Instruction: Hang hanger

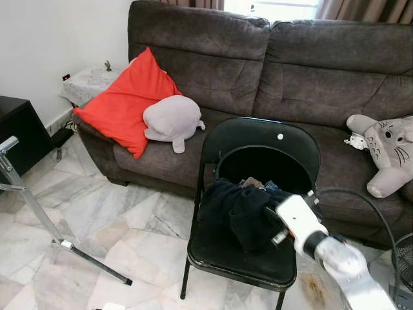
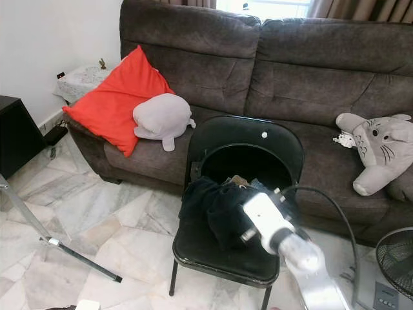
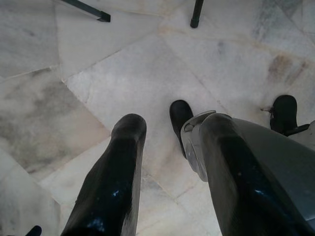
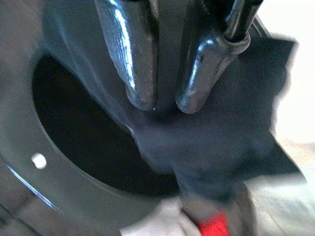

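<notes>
Black steel makes up the folding chair (image 1: 258, 139) that stands in front of me on the pale marble floor (image 1: 129, 219), its round back toward the brown sofa (image 1: 258, 64) at twelve o'clock. On its seat lies a heap of dark clothes (image 1: 235, 210), black cloth on top with a bit of something bluish and brownish behind it. My right gripper (image 4: 160, 105) comes in from about four o'clock on its silver arm and is down on that heap; in the right wrist view its two black fingers (image 4: 130, 59) stand close together, tips pressed into the black cloth with a fold of it between them, so I read it as clamped on the clothes. A hanger I cannot make out for certain anywhere in the heap. My left gripper (image 3: 170, 162) hangs idle toward the floor, its two fingers well apart, with my own dark foot between them further down. On the sofa, at about ten o'clock, a red cushion (image 1: 129, 103) leans against the armrest with a grey plush toy (image 1: 171, 119) touching its lower edge; at two o'clock a grey plush animal (image 1: 387, 152) with whiskers sits on the seat. At nine o'clock a slanted metal stand (image 1: 39, 213) reaches down to the floor, and a fan (image 2: 395, 255) shows at four o'clock.
</notes>
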### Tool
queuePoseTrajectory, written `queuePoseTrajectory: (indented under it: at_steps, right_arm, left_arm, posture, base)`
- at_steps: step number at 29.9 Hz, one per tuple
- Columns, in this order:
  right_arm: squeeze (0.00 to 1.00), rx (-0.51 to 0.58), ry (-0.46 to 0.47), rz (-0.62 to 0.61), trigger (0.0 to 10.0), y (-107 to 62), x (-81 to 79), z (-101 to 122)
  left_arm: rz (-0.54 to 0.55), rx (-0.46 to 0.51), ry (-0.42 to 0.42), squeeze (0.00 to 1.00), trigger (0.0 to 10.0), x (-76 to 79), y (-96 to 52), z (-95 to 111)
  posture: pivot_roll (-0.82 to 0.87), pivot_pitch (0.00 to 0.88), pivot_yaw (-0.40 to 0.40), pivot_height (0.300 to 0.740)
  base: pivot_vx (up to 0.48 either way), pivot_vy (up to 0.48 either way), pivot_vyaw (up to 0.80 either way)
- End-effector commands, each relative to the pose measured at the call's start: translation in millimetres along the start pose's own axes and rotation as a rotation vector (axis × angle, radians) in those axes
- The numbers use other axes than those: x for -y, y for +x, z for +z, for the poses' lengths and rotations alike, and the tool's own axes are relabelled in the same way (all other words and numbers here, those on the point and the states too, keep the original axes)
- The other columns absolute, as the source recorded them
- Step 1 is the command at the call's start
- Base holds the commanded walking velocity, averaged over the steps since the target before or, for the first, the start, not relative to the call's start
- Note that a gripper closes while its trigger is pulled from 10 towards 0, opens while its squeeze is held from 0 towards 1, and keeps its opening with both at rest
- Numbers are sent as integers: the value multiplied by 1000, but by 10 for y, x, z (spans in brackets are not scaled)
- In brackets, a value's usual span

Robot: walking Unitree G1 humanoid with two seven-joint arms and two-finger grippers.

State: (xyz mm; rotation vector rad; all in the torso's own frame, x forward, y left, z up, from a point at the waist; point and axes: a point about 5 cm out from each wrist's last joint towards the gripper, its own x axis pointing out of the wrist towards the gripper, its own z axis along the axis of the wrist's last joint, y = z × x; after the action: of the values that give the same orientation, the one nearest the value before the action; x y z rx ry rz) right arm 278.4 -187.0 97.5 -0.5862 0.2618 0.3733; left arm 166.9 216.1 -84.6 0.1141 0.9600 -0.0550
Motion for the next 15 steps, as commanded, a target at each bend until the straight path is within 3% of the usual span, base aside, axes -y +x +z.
queuePoseTrajectory:
  at_steps: [1, 3, 4, 6, 8, 9, 12, 13, 15]
  right_arm:
    - [0, 3, -18, -22, 10000, -18, -38, 13]
    - [0, -7, 38, -59, 10000, -52, -57, -43]
    - [1000, -13, 55, -59, 10000, -62, -71, -60]
    - [1000, -19, 61, -49, 10000, -66, -94, -75]
    - [1000, -49, 7, -18, 10000, -48, -142, -126]
    - [510, -71, -23, -11, 10000, -21, -147, -165]
    - [510, -94, -47, -10, 10000, 8, -139, -203]
    - [0, -106, -68, -12, 10000, 40, -132, -217]
    - [0, -114, -102, 3, 10000, 112, -135, -221]
  left_arm:
    - [4, -27, 9, 0, 10000, -17, -14, -64]
    - [4, -28, 10, 0, 10000, -16, -14, -63]
    - [3, -28, 10, 0, 10000, -16, -14, -63]
    - [2, -28, 11, 0, 10000, -16, -14, -63]
    - [0, -28, 13, 0, 10000, -12, -13, -63]
    - [-1, -27, 13, 0, 10000, -10, -13, -62]
    - [-1, -26, 13, 0, 10000, -7, -11, -57]
    - [-2, -25, 12, 0, 10000, -5, -10, -55]
    - [-3, -25, 9, 0, 10000, -2, -10, -56]
  posture:
    - [4, 27, 25, 740]
    - [5, 24, 25, 740]
    - [5, 24, 25, 740]
    - [2, 19, 25, 740]
    - [0, 16, 25, 740]
    - [0, 16, 25, 740]
    - [4, 21, 23, 740]
    - [6, 26, 22, 740]
    - [5, 29, 22, 740]
  base:
    - [0, 0, 0]
    - [0, 0, 0]
    - [0, 0, 0]
    - [0, 0, 0]
    - [0, 0, 0]
    - [0, 0, 0]
    - [0, 0, 0]
    - [0, 0, 0]
    - [0, 0, 0]
